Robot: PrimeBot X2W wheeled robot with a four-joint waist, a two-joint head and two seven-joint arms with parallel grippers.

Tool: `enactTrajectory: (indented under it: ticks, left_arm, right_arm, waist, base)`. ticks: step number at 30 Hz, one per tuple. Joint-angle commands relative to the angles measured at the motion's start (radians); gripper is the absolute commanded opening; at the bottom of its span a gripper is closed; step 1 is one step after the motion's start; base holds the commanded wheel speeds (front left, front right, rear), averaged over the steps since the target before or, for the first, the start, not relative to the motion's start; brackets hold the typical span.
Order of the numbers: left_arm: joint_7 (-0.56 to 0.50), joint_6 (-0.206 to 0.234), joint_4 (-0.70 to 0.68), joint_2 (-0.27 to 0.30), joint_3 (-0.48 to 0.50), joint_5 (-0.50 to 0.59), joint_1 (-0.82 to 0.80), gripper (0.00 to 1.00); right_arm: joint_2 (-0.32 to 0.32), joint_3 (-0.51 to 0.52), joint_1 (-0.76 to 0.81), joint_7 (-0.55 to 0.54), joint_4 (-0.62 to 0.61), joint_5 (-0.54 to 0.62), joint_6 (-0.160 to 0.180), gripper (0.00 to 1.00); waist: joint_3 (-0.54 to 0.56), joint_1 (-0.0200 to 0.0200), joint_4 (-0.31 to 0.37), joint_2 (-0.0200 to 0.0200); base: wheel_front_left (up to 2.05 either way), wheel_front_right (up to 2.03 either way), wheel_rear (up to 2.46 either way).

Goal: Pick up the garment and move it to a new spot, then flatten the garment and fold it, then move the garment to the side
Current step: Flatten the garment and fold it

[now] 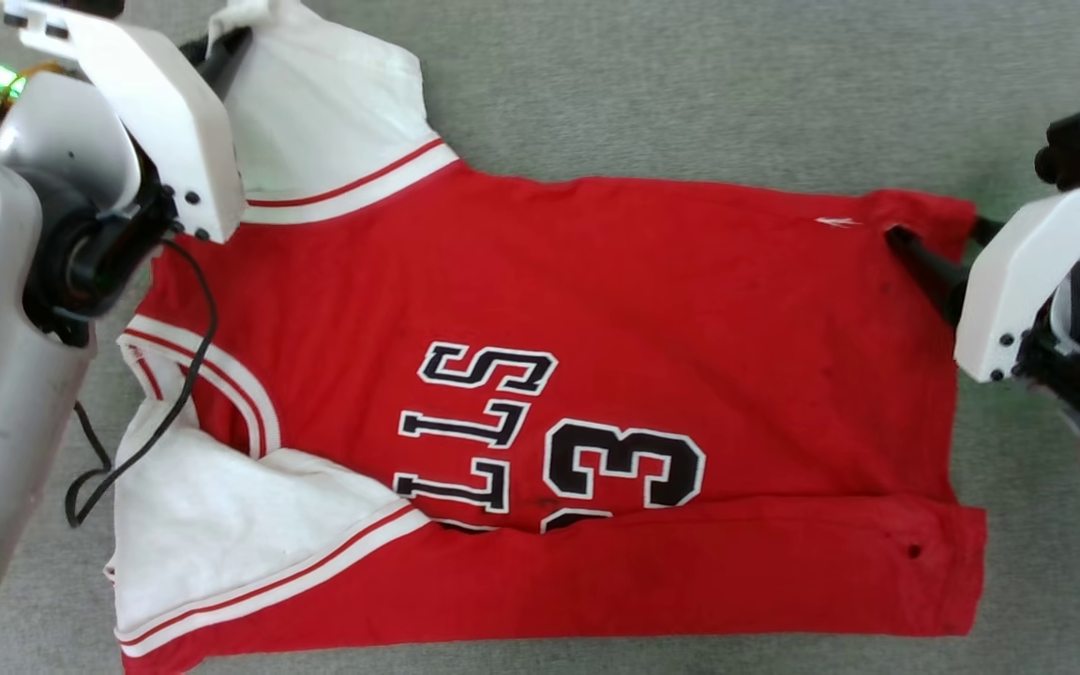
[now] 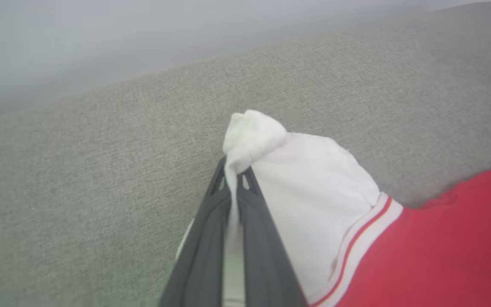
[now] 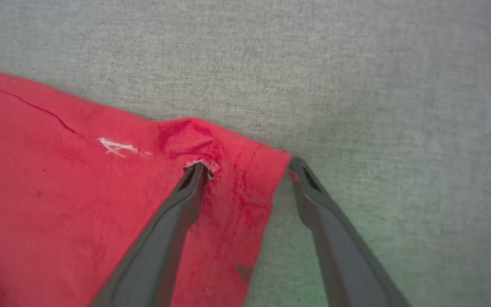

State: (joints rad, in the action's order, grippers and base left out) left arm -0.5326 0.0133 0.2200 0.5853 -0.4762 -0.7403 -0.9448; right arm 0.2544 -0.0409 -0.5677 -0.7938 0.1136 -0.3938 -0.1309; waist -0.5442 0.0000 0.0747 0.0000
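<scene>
The surface (image 1: 690,84) is a grey woven expanse, and the garment (image 1: 652,281) lies flat across most of it. It is turned sideways to you, collar end toward the robot's left and hem toward its right. The near long edge (image 1: 690,572) is folded up over the front and covers the lower part of the lettering (image 1: 474,422). I judge the fold partly done, with the far half not yet brought over. That would explain why an arm sits at each far end: lifting both far corners together keeps the fold line straight.

The far sleeve (image 1: 324,103) is white and spread away from the body. The left end effector (image 2: 233,170) is clenched on its outer tip. In the left wrist view a tuft of white cloth bulges out just past the closed fingers, so that end of the garment is in the grasp.

At the other end, the hem corner (image 3: 249,187) lies between the jaws of the right end effector (image 3: 247,167), which is released and spread wide. One finger (image 3: 173,213) rests on top of the red cloth and puckers it at the tip. The other finger (image 3: 335,221) touches the surface just beside the corner's edge. It brackets the corner but grips nothing. You'd want it closed on the cloth before either arm lifts, or the sleeve end may rise alone and skew the fold.
</scene>
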Motion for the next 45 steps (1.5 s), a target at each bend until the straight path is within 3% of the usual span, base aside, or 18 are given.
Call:
enactTrajectory:
  ticks: [1,3,4,6,10,16,25,31,35,36,37,38,45]
  left_arm:
    - [0.008,0.006,-0.012,0.003,0.001,0.002,0.018,0.00]
    - [0.012,0.007,-0.028,0.003,0.005,-0.007,0.032,0.00]
    - [0.015,0.008,-0.032,0.005,0.006,-0.010,0.041,0.00]
    - [0.015,0.003,-0.035,0.010,0.006,-0.021,0.059,0.00]
    - [0.035,-0.007,-0.027,0.008,0.012,-0.037,0.086,0.00]
    - [0.125,0.002,-0.018,0.003,0.040,-0.053,0.161,0.00]
    - [0.310,0.114,-0.090,0.013,0.122,-0.085,0.495,0.00]
    - [0.386,0.189,-0.131,-0.036,0.144,-0.140,0.764,0.00]
    - [0.376,0.202,-0.093,-0.086,0.112,-0.178,0.881,0.00]
    - [0.369,0.196,-0.080,-0.099,0.099,-0.184,0.893,0.10]
    - [0.362,0.189,-0.064,-0.116,0.087,-0.193,0.900,0.48]
    - [0.360,0.184,-0.047,-0.129,0.076,-0.197,0.907,1.00]
    - [0.473,0.164,0.025,-0.150,0.062,-0.140,0.892,1.00]
  right_arm:
    - [0.001,-0.011,0.000,-0.025,0.037,0.008,0.000,1.00]
    - [0.002,-0.033,0.007,-0.072,0.078,0.011,0.000,0.96]
    - [-0.004,-0.042,0.011,-0.094,0.094,0.005,0.000,0.46]
    - [-0.006,-0.050,0.010,-0.115,0.106,-0.002,0.000,0.00]
    - [0.010,-0.046,-0.002,-0.121,0.100,-0.005,0.000,0.00]
    - [0.034,-0.028,-0.001,-0.042,0.019,0.005,0.000,0.00]
    - [0.038,-0.008,0.219,0.022,-0.090,-0.003,0.001,0.00]
    - [0.009,0.015,0.393,0.053,-0.102,-0.022,0.001,0.00]
    - [-0.021,0.032,0.486,0.079,-0.069,-0.029,0.001,0.00]
    - [-0.026,0.031,0.509,0.082,-0.057,-0.033,0.001,0.19]
    - [-0.034,0.034,0.524,0.094,-0.046,-0.038,0.001,0.47]
    - [-0.036,0.037,0.538,0.103,-0.032,-0.033,0.000,1.00]
    - [-0.044,0.022,0.609,0.181,-0.022,-0.045,0.000,1.00]
  waist:
    - [-0.016,0.0000,-0.019,0.0000]
    - [-0.020,0.0000,-0.028,0.0000]
    - [-0.020,0.0000,-0.031,0.0000]
    - [-0.018,0.0000,-0.037,0.0000]
    - [0.005,0.0000,-0.045,0.0000]
    - [0.094,0.0000,-0.052,0.0000]
    - [0.281,0.0000,-0.059,0.0000]
    - [0.366,0.0000,-0.068,0.0000]
    - [0.397,0.0000,-0.074,0.0000]
    - [0.402,0.0000,-0.076,0.0000]
    - [0.406,0.0000,-0.079,0.0000]
    - [0.411,0.0000,-0.081,0.0000]
    - [0.458,0.0000,-0.075,0.0000]
  base:
    - [0.00,0.00,0.00]
    - [0.00,0.00,0.00]
    - [0.00,0.00,0.00]
    - [0.00,0.00,0.00]
    - [0.00,0.00,0.00]
    - [0.00,0.00,0.00]
    - [0.00,0.00,0.00]
    - [0.00,0.00,0.00]
    - [0.00,0.00,0.00]
    - [0.00,0.00,0.00]
    - [0.00,0.00,0.00]
    - [0.00,0.00,0.00]
    - [0.00,0.00,0.00]
